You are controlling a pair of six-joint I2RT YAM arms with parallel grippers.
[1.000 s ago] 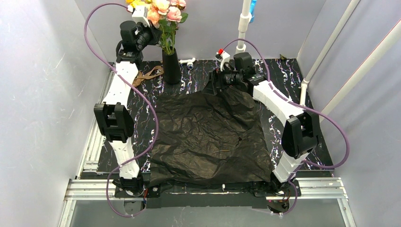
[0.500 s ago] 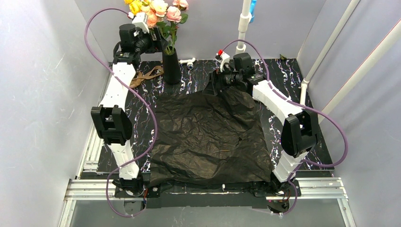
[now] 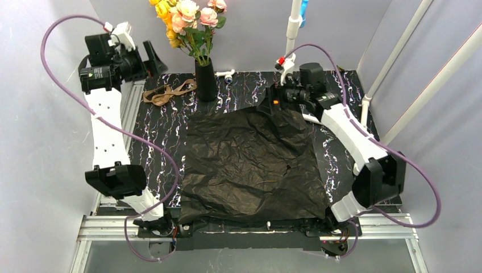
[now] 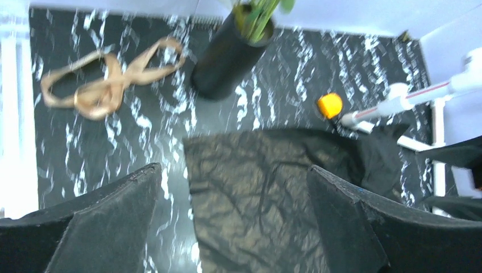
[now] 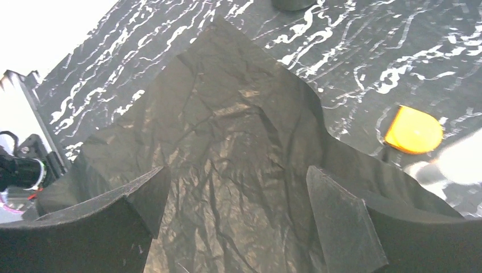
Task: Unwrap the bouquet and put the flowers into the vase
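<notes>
Flowers in the vase, both arms free

The flowers (image 3: 193, 25) stand in the vase (image 3: 205, 79) at the worktop's (image 3: 239, 94) far edge, with the wrapping paper (image 3: 250, 165) spread flat and the ribbon (image 3: 170, 91) just beside the vase. The task looks done; any retreat should stay wide of the blooms, since the narrow vase would tip easily. The left arm (image 3: 105, 125) rears high at far left, left jaws apart and empty; the right arm (image 3: 347, 131) reaches low, right jaws apart above the paper's far corner

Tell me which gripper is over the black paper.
The right gripper, open above the far right corner of the wrapping paper; the left gripper, open too, is away at far left.
</notes>
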